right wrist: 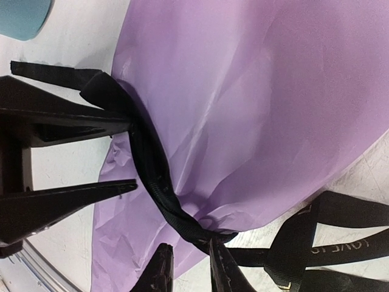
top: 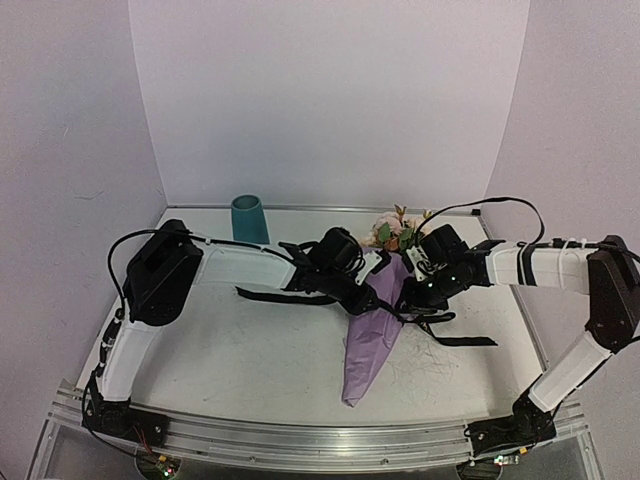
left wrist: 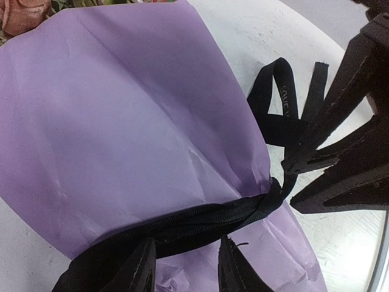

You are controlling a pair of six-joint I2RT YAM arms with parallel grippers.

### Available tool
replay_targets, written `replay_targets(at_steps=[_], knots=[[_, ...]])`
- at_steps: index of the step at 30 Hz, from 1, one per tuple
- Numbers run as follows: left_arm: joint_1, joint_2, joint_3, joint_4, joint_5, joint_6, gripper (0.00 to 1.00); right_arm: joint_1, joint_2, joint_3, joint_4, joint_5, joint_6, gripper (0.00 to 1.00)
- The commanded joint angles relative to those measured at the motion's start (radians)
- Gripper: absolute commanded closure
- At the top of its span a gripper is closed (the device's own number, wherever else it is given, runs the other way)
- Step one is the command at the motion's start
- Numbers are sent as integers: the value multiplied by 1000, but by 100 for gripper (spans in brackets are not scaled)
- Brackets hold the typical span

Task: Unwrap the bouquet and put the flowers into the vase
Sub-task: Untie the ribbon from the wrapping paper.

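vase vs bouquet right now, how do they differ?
Pose: the vase stands upright at the back of the table; the bouquet lies on its side, tip toward the near edge.
Look: the vase is plain teal; the bouquet is lilac paper tied with black ribbon.
Contact: nothing touches the vase; the left gripper and right gripper are at the bouquet's ribbon.
Shared: both rest on the table.

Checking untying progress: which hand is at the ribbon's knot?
The right hand, tips at the knot beside the loose tails; the left hand straddles the ribbon band farther along.
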Motion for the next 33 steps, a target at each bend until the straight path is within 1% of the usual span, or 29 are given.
replay_targets(at_steps=[1, 9, 14, 17, 27, 33], knots=[[-5, -97, -15, 1, -21, 19, 64, 2, 2, 23, -41, 15, -8, 76], [-5, -102, -37, -6, -26, 32, 63, 2, 1, 19, -41, 12, -11, 76], [-5, -95, -22, -9, -6, 23, 67, 2, 3, 22, -41, 9, -19, 76], [-5, -105, -25, -10, -2, 10, 67, 2, 3, 21, -41, 6, -21, 76], [-5, -191, -142, -12, -21, 3, 65, 2, 8, 22, -41, -5, -28, 76], [-5, -206, -177, -11, -32, 7, 66, 2, 12, 23, -42, -7, -30, 76]])
